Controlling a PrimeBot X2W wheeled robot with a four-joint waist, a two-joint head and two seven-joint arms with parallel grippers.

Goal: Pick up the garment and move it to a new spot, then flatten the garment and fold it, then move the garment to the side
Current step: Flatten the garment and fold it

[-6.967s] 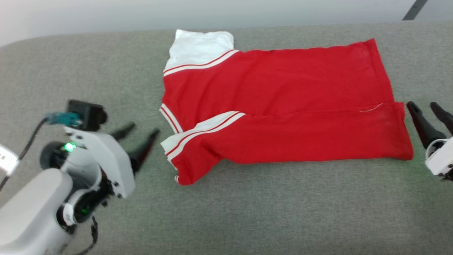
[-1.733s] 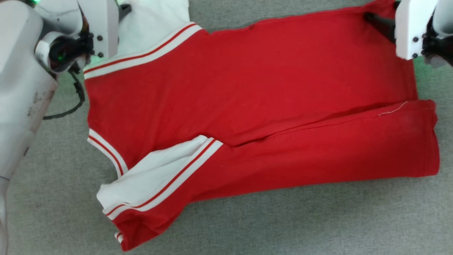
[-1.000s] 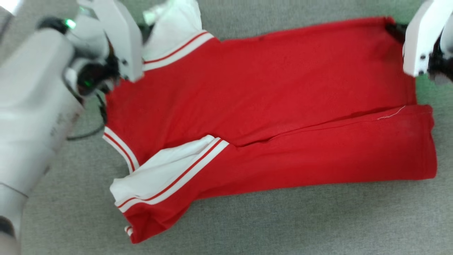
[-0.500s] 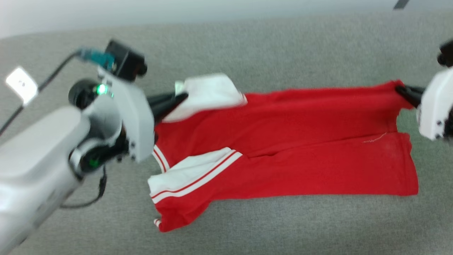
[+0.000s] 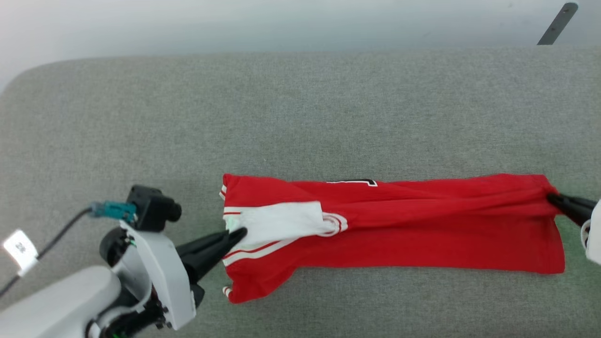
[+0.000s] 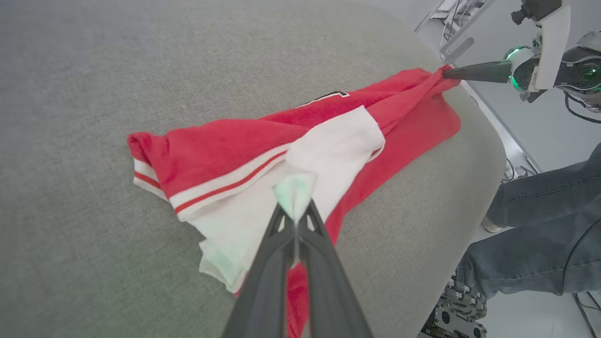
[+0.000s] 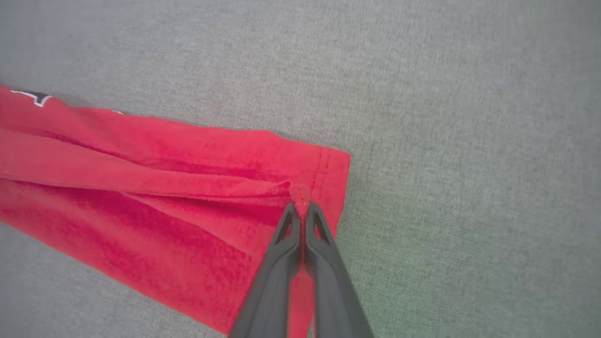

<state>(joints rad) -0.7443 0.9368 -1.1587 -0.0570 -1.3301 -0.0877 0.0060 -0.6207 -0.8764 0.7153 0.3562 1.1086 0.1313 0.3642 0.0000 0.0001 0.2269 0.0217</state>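
Head view shows the grey padded bench (image 5: 300, 103) carrying the garment (image 5: 422, 234), which lies across its near half as a long, narrow red band folded lengthwise, with a sliver of black print at the far edge. Left wrist view catches a person's jeans-clad legs (image 6: 540, 206) beside the bench. The left tool (image 5: 238, 232) has its fingers pressed together on the white sleeve (image 5: 281, 220) at the band's left end. The right tool (image 5: 553, 199) is clamped on a pinch of the red hem (image 7: 328, 178) at the right end.
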